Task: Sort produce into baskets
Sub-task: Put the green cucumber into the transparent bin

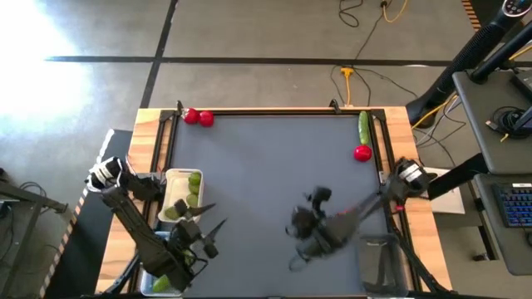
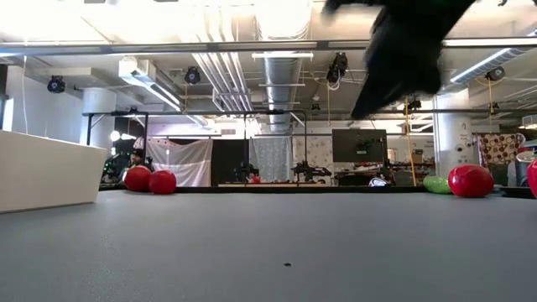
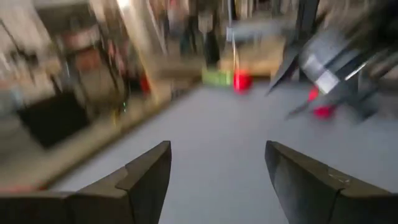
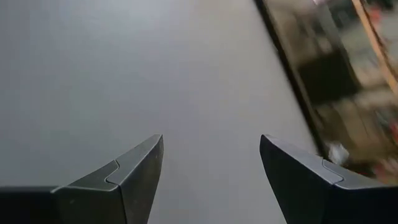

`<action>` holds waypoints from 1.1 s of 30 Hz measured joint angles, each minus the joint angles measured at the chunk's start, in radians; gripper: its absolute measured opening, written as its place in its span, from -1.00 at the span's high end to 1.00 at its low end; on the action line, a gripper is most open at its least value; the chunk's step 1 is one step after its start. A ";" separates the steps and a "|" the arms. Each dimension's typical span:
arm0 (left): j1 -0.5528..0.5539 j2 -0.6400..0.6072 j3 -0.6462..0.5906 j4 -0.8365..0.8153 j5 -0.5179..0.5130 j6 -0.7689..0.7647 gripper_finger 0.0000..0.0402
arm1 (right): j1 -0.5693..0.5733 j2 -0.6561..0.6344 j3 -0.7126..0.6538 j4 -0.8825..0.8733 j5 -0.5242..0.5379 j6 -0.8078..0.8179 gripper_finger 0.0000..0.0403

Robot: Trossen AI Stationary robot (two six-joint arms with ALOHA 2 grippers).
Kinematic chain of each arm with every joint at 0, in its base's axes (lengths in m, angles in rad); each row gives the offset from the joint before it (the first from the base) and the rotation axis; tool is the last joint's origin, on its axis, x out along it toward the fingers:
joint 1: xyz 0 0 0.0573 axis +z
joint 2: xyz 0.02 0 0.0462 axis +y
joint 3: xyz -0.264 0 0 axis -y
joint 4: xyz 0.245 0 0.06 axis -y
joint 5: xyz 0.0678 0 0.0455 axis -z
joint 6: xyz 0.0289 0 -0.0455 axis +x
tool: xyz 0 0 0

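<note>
In the high view's lower left, the white tray holds several light-green limes. Just right of it the left gripper hangs with fingers spread wide, empty. Two red pieces lie touching at the grey table's upper-left corner. Lower centre-right, the right gripper is over bare mat, fingers wide apart and holding nothing. At the upper right, a green cucumber lies along the edge, with another red piece just below it.

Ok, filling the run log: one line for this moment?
left gripper open, empty, by white tray | right gripper open, empty | red pieces unsorted
</note>
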 joint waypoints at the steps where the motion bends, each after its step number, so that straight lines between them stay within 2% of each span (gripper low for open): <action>1: 0.013 0.003 -0.012 0.017 -0.052 0.000 -0.20 | -0.041 0.000 -0.012 -0.024 -0.004 0.017 -0.29; 4: 0.067 0.010 -0.043 0.086 -0.101 -0.015 -0.20 | -0.175 -0.018 -0.075 -0.044 -0.007 0.053 -0.29; 8: 0.149 0.029 -0.059 0.173 -0.028 0.007 -0.20 | -0.363 -0.059 -0.169 -0.045 -0.014 0.015 -0.29; 11: 0.201 0.053 -0.060 0.239 0.022 0.080 -0.20 | -0.506 -0.107 -0.234 -0.049 -0.037 -0.070 -0.29; 14: 0.247 0.086 -0.060 0.320 0.024 0.157 -0.20 | -0.654 -0.166 -0.291 -0.045 -0.037 -0.142 -0.29; 17: 0.291 0.124 -0.060 0.412 0.030 0.269 -0.20 | -0.828 -0.224 -0.351 0.029 -0.041 -0.276 -0.29; 20: 0.334 0.171 -0.060 0.514 0.056 0.407 -0.20 | -1.015 -0.276 -0.394 0.130 -0.122 -0.348 -0.29; 23: 0.371 0.219 -0.056 0.603 0.111 0.549 -0.20 | -1.180 -0.294 -0.408 0.181 -0.264 -0.355 -0.29; 26: 0.387 0.277 -0.035 0.651 0.159 0.599 -0.20 | -1.313 -0.295 -0.395 0.171 -0.385 -0.355 -0.29; 29: 0.382 0.346 -0.004 0.666 0.166 0.601 -0.20 | -1.398 -0.289 -0.373 0.174 -0.477 -0.354 -0.29; 33: 0.374 0.430 0.046 0.657 0.196 0.607 -0.20 | -1.469 -0.283 -0.351 0.174 -0.497 -0.346 -0.29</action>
